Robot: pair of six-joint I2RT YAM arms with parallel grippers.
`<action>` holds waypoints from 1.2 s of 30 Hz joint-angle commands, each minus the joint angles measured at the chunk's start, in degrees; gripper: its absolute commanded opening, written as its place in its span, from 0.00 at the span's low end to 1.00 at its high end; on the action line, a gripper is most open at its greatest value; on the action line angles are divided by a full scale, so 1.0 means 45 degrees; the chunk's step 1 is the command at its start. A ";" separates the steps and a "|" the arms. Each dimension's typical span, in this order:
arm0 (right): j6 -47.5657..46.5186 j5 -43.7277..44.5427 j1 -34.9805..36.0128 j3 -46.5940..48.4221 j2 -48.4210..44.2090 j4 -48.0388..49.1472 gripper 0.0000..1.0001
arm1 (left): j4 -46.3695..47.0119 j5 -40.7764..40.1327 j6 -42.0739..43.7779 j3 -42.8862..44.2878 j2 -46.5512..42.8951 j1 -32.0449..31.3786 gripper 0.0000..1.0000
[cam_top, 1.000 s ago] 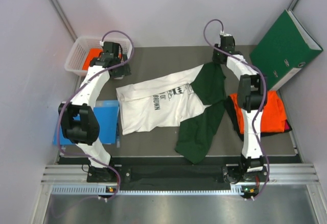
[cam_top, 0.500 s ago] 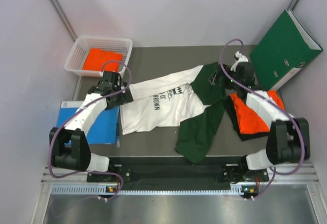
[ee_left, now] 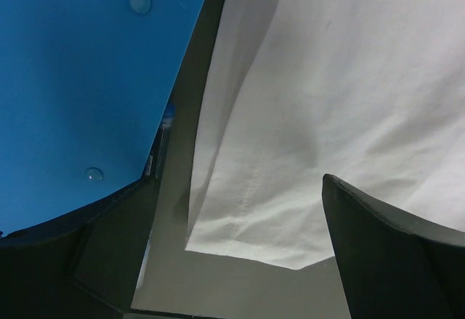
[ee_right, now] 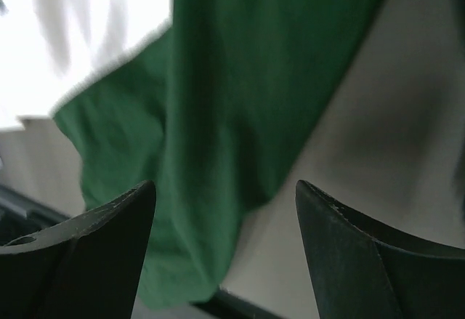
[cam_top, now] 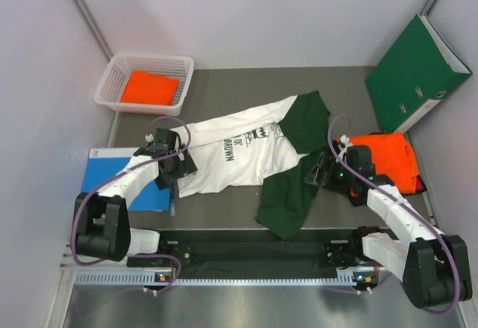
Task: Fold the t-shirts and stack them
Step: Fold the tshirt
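Since the earlier frame both arms have drawn back toward the bottom of the overhead view. The left gripper [cam_top: 173,165] has come down from beside the white basket [cam_top: 112,81] to the left hem of the white t-shirt with dark green sleeves [cam_top: 239,152], which lies spread at centre frame. The right gripper [cam_top: 321,172] has swung from the upper sleeve to the lower green sleeve [cam_top: 287,193].

Both pairs of fingers stand wide apart and hold nothing. The folded orange t-shirts [cam_top: 385,156] lie at right.

The step looks like grasping for a fold. The left should settle astride the hem corner [ee_left: 218,243], not the blue book [ee_left: 80,79] beside it, and pinch both layers. The right should take the sleeve edge cleanly, and the two should lift together.
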 commanded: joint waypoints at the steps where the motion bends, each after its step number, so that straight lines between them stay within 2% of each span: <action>1: 0.0777 -0.0890 0.0971 -0.0854 -0.0574 -0.1106 0.76 | 0.0680 -0.0196 -0.0407 -0.0313 0.0247 -0.0106 0.99; 6: 0.1050 -0.0421 0.2008 -0.0874 -0.0867 -0.2629 0.77 | 0.0837 -0.0393 -0.0445 -0.0469 0.0560 -0.0125 0.99; 15: 0.2944 -0.0597 0.4370 -0.2319 -0.1844 -0.2514 0.76 | 0.1188 -0.0490 -0.0504 -0.0567 0.0912 -0.0360 0.99; 22: 0.3980 -0.0519 0.5407 -0.3081 -0.2158 -0.1853 0.71 | 0.1247 -0.0666 -0.0582 -0.0587 0.0990 -0.0516 0.99; 24: 0.4233 -0.0616 0.5719 -0.3179 -0.1750 -0.1500 0.66 | 0.1267 -0.0705 -0.0641 -0.0606 0.1029 -0.0574 0.99; 26: 0.4410 -0.0753 0.6031 -0.3237 -0.1397 -0.0878 0.53 | 0.1286 -0.0744 -0.0680 -0.0587 0.1068 -0.0614 0.99; 27: 0.4546 -0.0734 0.6381 -0.3238 -0.1105 -0.0758 0.45 | 0.1287 -0.0744 -0.0699 -0.0587 0.1068 -0.0614 0.99; 28: 0.4567 -0.0579 0.6520 -0.3218 -0.0986 -0.0660 0.25 | 0.1287 -0.0783 -0.0719 -0.0587 0.1107 -0.0652 0.99; 31: 0.4333 -0.0402 0.6736 -0.2946 -0.0731 -0.0814 0.02 | 0.1209 -0.0900 -0.0738 -0.0548 0.1146 -0.0711 0.99; 34: 0.4002 0.0472 0.6717 -0.2166 -0.1257 -0.1983 0.00 | 0.1189 -0.0901 -0.0739 -0.0606 0.1049 -0.0750 0.98; 36: 0.3690 0.1119 0.6756 -0.1368 -0.1686 -0.3230 0.00 | 0.1228 -0.0842 -0.0758 -0.0645 0.0970 -0.0750 0.93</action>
